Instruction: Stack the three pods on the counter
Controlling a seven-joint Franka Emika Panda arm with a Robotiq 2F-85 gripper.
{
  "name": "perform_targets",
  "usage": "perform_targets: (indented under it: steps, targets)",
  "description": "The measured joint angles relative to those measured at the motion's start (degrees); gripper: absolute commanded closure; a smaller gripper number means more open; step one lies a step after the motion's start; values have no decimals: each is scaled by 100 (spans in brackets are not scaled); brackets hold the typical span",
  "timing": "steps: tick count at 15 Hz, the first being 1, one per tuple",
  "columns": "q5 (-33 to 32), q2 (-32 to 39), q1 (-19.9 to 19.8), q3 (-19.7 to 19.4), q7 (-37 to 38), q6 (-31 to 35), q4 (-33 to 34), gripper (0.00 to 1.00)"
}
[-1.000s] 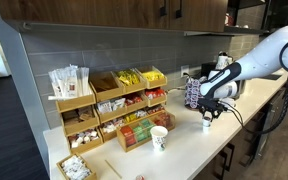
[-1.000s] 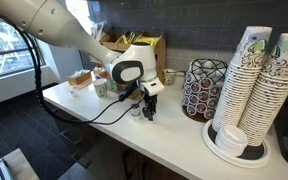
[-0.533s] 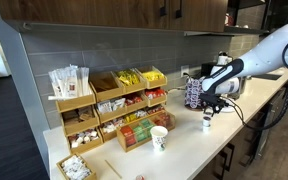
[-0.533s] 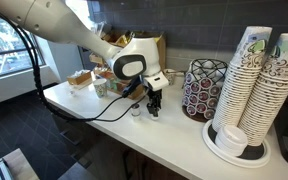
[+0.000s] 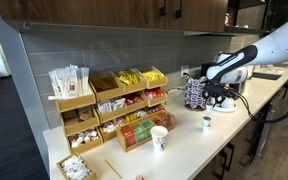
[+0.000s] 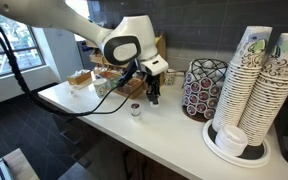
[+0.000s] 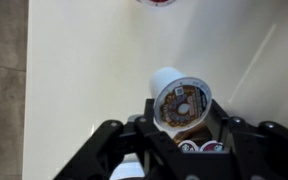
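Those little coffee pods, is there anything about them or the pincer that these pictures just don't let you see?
- Pod count: in an exterior view the pods are too small to count.
- Wrist view: one pod shows clearly; others below it are cut off by the bottom edge and the pincer.
- Pincer open or shut: too small in one exterior view.

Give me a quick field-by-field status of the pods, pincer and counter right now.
pincer: raised above the counter, next to the wire pod rack; about half open, gripping a pod
pod on counter: upright, below the pincer and not touching it; the wrist view shows it cut off at the top edge
stack height: too small to tell
other pods: not clearly visible on the counter
paper cup: upright, away from the pod, in front of the snack organiser
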Motion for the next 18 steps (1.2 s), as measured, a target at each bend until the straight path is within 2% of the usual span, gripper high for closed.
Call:
perform_targets:
  steps: [6,10,18]
  targets:
    - [262,-539,4,104,-950,-439,-455,72]
    - [541,-718,8,199,-1439,-451,-743,72]
    - [703,-924,27,306,-1910,-451,-1043,72]
